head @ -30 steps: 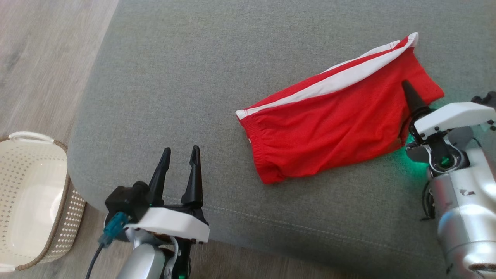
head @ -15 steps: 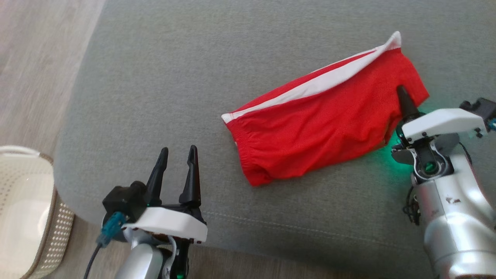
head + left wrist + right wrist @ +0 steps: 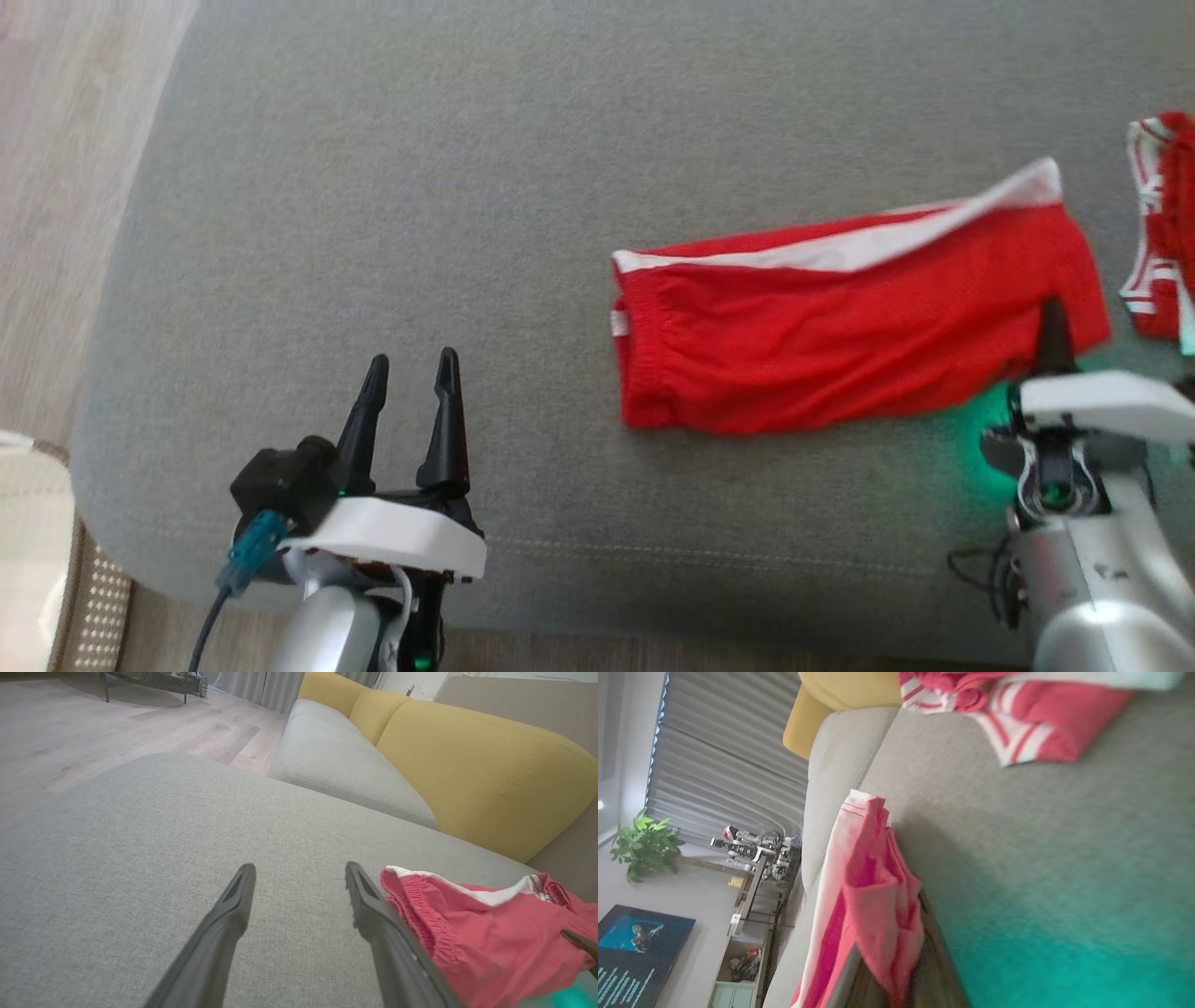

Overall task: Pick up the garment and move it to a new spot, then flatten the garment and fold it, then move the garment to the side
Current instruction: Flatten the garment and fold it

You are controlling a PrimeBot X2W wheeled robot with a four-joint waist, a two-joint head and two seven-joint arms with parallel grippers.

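Observation:
The garment [image 3: 840, 345] is a pair of red shorts with a white side stripe, lying flat on the grey sofa cushion [image 3: 467, 187]. My right gripper [image 3: 1053, 325] is shut on the garment's right lower edge; in the right wrist view the red cloth [image 3: 873, 905] bunches between the fingers of that gripper [image 3: 889, 933]. My left gripper [image 3: 411, 359] stands open near the cushion's front, left of the garment, holding nothing. In the left wrist view the left gripper [image 3: 300, 868] has the garment's waistband [image 3: 490, 942] just to its right.
A second red-and-white striped garment [image 3: 1158, 224] lies at the far right of the cushion, also seen as a striped heap [image 3: 1008, 714]. A pale woven basket [image 3: 37, 560] stands on the wooden floor at left. Yellow backrests [image 3: 467, 765] rise behind the cushion.
My right gripper has closed on the garment's right edge. The head camera has swung, so the whole picture shifted and the striped garment came into view. The left gripper kept its pose.

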